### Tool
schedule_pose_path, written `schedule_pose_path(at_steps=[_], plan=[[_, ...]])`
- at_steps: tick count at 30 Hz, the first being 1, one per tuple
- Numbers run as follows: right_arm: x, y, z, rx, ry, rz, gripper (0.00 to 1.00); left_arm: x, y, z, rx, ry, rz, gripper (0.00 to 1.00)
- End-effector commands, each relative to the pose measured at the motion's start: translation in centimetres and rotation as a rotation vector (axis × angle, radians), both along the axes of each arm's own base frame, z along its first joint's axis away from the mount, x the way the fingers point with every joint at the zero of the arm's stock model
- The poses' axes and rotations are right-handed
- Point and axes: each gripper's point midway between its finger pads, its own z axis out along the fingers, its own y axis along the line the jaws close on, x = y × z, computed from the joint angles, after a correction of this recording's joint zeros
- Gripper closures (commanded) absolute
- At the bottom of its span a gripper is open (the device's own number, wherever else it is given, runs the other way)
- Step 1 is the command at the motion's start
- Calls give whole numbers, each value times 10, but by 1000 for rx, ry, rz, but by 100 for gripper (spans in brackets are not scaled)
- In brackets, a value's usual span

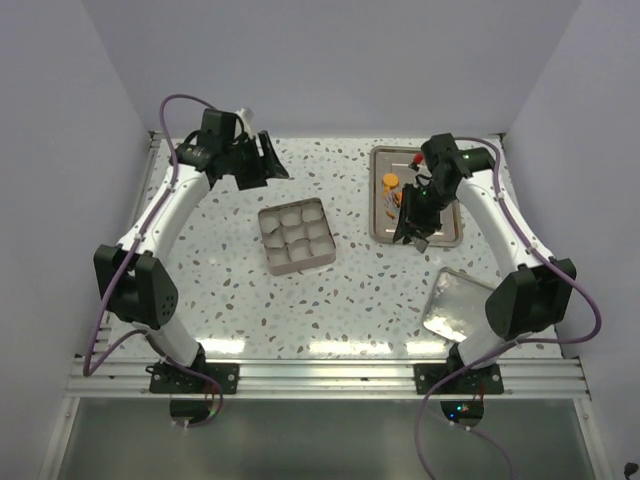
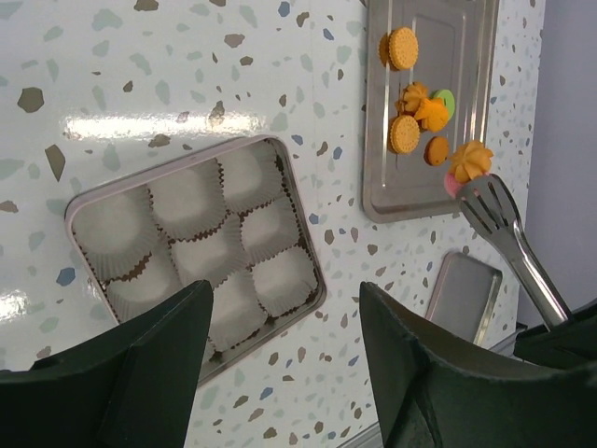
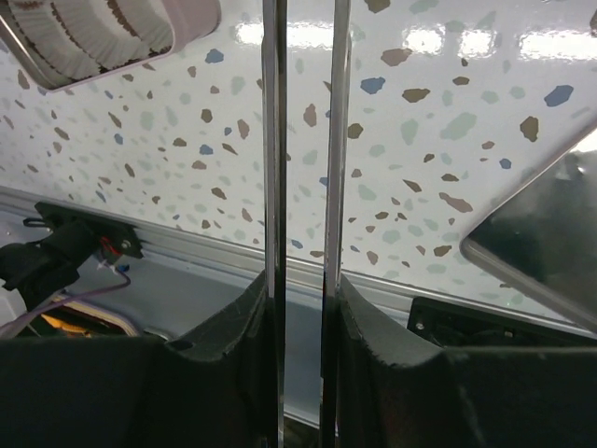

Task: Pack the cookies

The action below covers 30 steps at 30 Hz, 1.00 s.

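Two dark fingers (image 2: 159, 373) of the left gripper (image 2: 284, 364) are filling the bottom of the frame, standing wide apart with nothing between them. Just above them, at centre left, a square tin (image 2: 298, 245) is sitting on the speckled table (image 2: 140, 75), packed with white paper cups (image 2: 187, 201). In the upper right a metal tray (image 2: 471, 56) is carrying the cookies (image 2: 404, 47), mostly orange, one green. Metal tongs (image 2: 513, 247) are reaching in from the lower right, their tips touching a swirled orange cookie (image 2: 473, 159). A lid (image 2: 464, 294) is lying below the tray.
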Motion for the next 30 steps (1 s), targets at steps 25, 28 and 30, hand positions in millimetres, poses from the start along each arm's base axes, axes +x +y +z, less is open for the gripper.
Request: schedule_pose_path(at_steps=[25,28,30], plan=[[20,83,9,88,-38,108,100,-24,44,-9,49,-14,32,31],[18,116,15,129,-41,155,100,-25,49,-10,54,-14,37,31],[20,126,17,136,-42,168,100,-25,51,-11,57,-14,40,31]])
